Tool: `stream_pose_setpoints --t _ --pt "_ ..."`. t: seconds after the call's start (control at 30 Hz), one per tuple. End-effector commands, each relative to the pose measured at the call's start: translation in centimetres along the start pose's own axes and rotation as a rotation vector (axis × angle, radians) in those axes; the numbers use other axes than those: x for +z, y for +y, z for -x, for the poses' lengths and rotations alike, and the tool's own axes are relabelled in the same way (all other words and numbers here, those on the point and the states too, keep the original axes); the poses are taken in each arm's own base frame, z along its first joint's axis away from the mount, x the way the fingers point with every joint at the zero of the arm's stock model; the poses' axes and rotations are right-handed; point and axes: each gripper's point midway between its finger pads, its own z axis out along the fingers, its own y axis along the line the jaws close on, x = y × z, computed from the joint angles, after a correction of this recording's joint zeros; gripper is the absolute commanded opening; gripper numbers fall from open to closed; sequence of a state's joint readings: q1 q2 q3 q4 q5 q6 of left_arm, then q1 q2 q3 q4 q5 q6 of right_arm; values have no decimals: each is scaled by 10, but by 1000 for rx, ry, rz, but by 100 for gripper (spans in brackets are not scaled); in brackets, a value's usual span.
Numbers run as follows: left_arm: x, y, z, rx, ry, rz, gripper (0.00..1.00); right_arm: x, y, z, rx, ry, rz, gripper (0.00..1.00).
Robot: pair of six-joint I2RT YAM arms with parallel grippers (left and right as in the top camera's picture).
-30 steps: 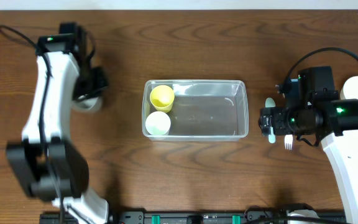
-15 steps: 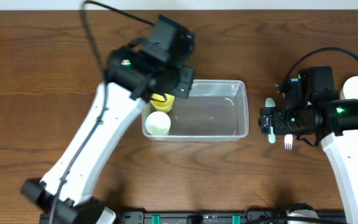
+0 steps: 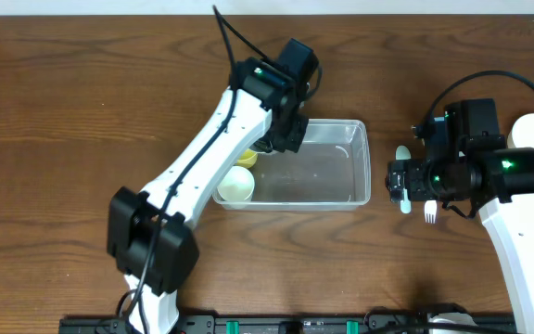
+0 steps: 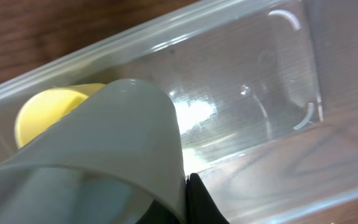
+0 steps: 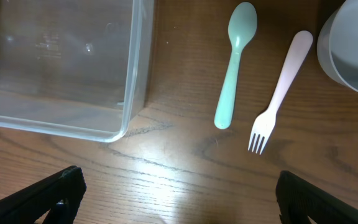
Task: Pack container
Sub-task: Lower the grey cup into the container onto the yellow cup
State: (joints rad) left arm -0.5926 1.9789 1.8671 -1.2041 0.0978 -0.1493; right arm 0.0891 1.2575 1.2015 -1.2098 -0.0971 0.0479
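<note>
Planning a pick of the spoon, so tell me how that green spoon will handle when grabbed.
The green spoon looks like moulded plastic, so probably stiff and light. It lies flat on the wooden table, so its thin handle may skid rather than lift. Its smooth surface could be slippery, and the pink fork lying close beside it might get nudged.

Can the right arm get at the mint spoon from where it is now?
Probably yes. The right end effector hangs open above the spoon, which lies flat on bare wood between the container and the fork, with nothing covering it.
</note>
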Motion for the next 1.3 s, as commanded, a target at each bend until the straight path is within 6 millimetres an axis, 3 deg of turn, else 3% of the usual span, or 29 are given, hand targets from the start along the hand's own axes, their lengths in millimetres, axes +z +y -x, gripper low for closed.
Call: stream_pose_setpoints --t 0.0,0.27,0.57,1.27 --pt "15 1 0 33 32 26 6 -3 2 5 -21 -16 -1 99" --pt "31 1 2 33 53 30 6 -3 2 5 -21 -16 -1 99" --pt "31 1 4 34 43 36 6 -3 2 5 -21 -15 -1 99" --pt "16 63 -10 46 87 387 6 -3 2 5 -21 -15 -1 99"
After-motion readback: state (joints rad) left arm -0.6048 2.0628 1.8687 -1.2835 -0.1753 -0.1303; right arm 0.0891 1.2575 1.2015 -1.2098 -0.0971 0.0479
